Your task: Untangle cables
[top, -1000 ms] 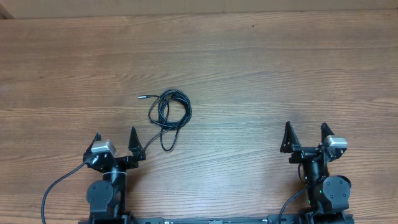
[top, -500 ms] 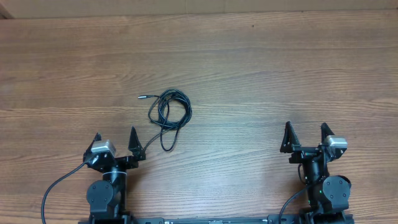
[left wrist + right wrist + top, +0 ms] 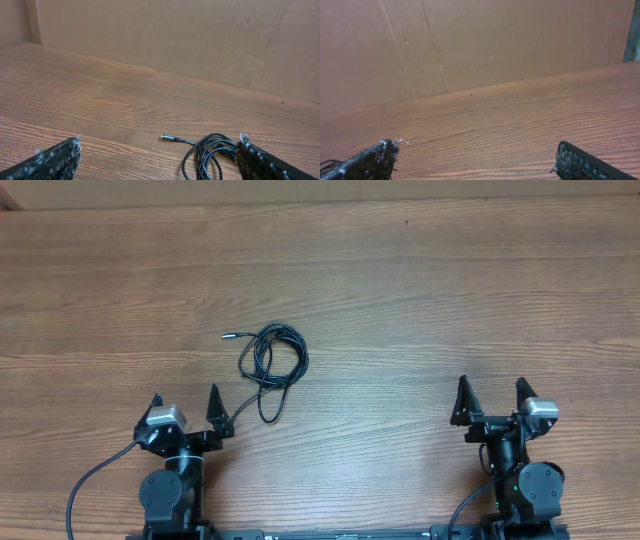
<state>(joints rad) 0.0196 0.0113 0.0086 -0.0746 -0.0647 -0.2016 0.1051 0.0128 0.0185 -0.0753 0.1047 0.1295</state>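
The cables [image 3: 270,362] are a small bundle of thin black cord, coiled in loops on the wooden table left of centre, with a silver-tipped plug [image 3: 227,336] sticking out to the left. In the left wrist view the bundle [image 3: 207,155] lies just ahead, close to the right finger, with the plug [image 3: 167,137] pointing left. My left gripper [image 3: 185,406] is open and empty, just short of the bundle's near end. My right gripper [image 3: 492,394] is open and empty, far to the right. The right wrist view shows only bare table between the fingers [image 3: 475,160].
A brown cardboard wall [image 3: 175,35] stands along the far edge of the table. Thicker black cords [image 3: 95,475] run from the arm bases at the near edge.
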